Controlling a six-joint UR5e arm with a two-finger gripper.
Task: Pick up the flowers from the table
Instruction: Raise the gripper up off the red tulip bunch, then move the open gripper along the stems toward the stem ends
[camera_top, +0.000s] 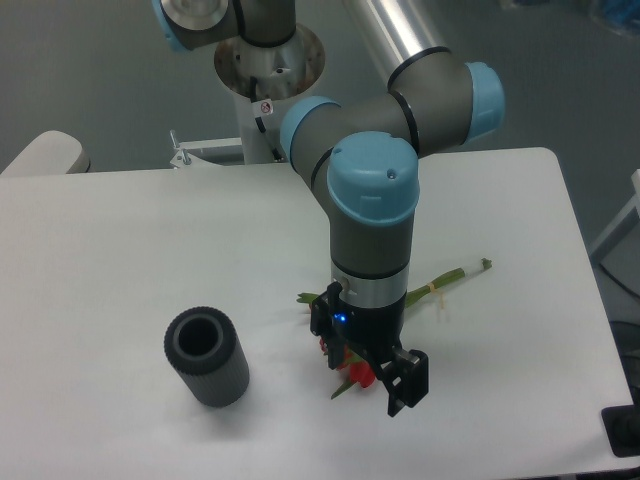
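One bunch of flowers (440, 284) lies on the white desk (120, 250), toward its right side and nearer the front edge than the back. The red buds sit low under the arm's wrist, and the pale green stems run up and to the right toward the desk's right edge. The gripper (385, 380) stands directly over the bud end, pointing down, with one dark finger showing clearly to the right of the red heads. The jaws are apart and not pressing on anything. A dark grey ribbed cylinder (206, 357) rests well apart to the left, near the front edge.

The bunch looks very light and soft. The buds and leaves would likely crush or shed under a firm squeeze, while the bound stems should be stiffer and narrow enough to pinch. I judge the best hold to be across the stems just behind the heads, with gentle closing force.
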